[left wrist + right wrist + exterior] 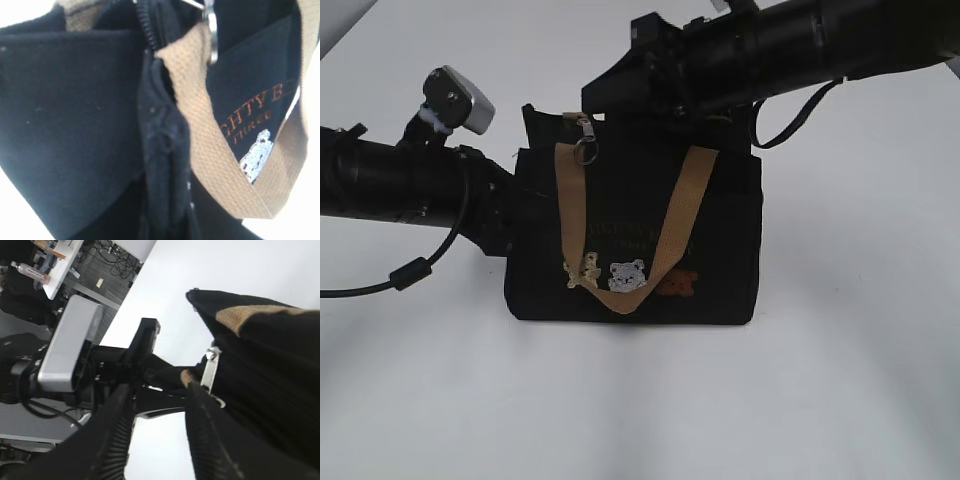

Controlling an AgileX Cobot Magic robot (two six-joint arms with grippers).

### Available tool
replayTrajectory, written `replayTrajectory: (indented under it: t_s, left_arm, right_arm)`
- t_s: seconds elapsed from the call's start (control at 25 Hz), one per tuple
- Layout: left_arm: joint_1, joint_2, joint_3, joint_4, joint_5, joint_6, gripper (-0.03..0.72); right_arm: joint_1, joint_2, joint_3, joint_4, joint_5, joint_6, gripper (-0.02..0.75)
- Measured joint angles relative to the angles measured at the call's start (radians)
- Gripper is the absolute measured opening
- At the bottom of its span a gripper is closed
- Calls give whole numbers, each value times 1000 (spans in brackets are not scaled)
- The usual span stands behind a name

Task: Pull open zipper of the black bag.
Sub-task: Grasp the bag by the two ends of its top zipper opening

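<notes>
The black bag [720, 230] stands upright on the white table, its tan handle [685, 210] hanging down the front. At the bag's top left the zipper's silver pull [586, 130] and ring [585, 152] hang over the front edge. My left gripper [510, 215] is shut on the bag's left side; in the left wrist view a fold of black fabric [162, 150] runs down between the jaws, next to the zipper teeth [145, 25]. My right gripper [160, 390] hovers over the bag's top left end, open and empty, one finger [200, 410] right beside the pull [211, 371].
White table [840, 380] lies all round the bag. The left arm's wrist camera [460, 98] stands just left of the bag. A cable [410, 272] loops below the left arm. Small bear patches [627, 275] sit low on the bag's front.
</notes>
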Motion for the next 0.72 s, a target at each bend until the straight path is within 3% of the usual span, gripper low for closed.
replayTrajectory:
  t_s: [0.32,0.72]
  left_arm:
    - [0,0,0,0,3,0,65]
    - [0,1,0,0,2,0,65]
  right_arm:
    - [31,116,-100,-42,-68,37,289]
    - [69,134,-110,-84,-159,82,289]
